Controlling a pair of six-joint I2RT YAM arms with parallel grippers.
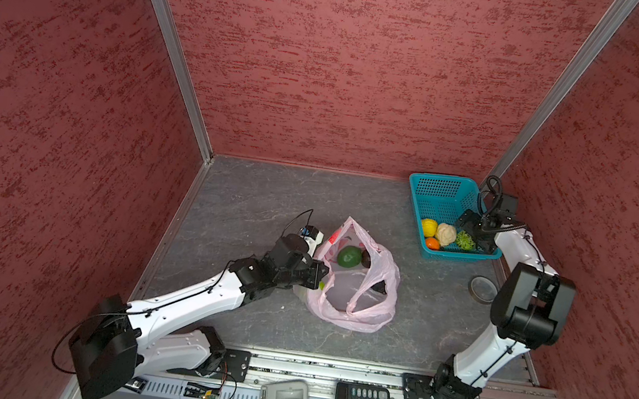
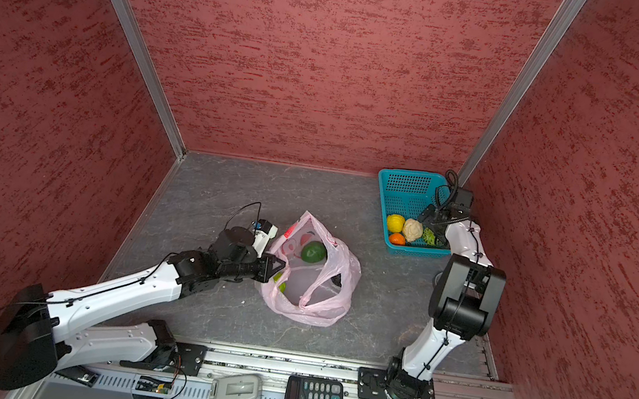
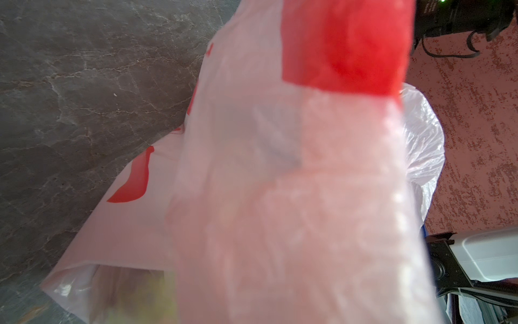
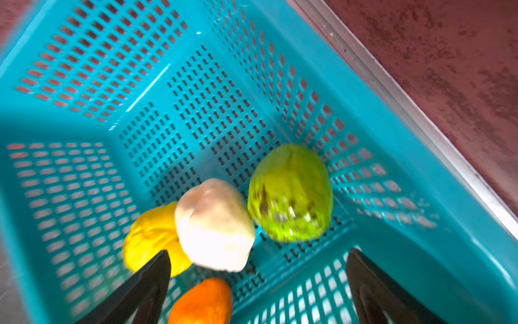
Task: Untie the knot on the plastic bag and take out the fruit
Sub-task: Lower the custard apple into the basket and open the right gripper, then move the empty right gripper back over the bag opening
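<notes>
Left hand (image 1: 321, 272) on crinkly, translucent pale-pink plastic bag (image 1: 382, 299)

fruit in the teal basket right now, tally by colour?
In the teal basket:
yellow fruit: 1
cream bumpy fruit: 1
orange fruit: 1
light green netted fruit: 1
Total: 4
More pieces sit in the plastic bag; their count is unclear through the film.

Pink plastic bag (image 1: 385, 297) bears red print (image 1: 334, 237); one fruit (image 1: 366, 258) looks dark brown.
</notes>
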